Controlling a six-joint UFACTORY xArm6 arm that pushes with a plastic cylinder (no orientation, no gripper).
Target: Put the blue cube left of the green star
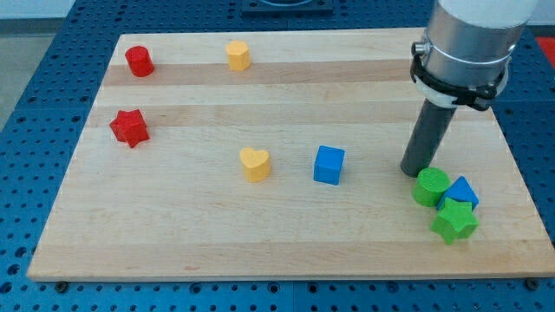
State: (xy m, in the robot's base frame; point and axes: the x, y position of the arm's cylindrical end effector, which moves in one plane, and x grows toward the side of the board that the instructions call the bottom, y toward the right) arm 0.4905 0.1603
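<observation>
The blue cube (329,165) sits on the wooden board (286,234) a little right of centre. The green star (454,221) lies near the board's bottom right corner, touching a blue triangular block (462,191) and close to a green cylinder (431,186). My tip (414,172) is down on the board just left of and above the green cylinder, about a hundred pixels to the right of the blue cube and apart from it.
A yellow heart (255,163) lies left of the blue cube. A red star (129,127) is at the view's left, a red cylinder (139,61) at the top left, and a yellow block (238,55) at the top.
</observation>
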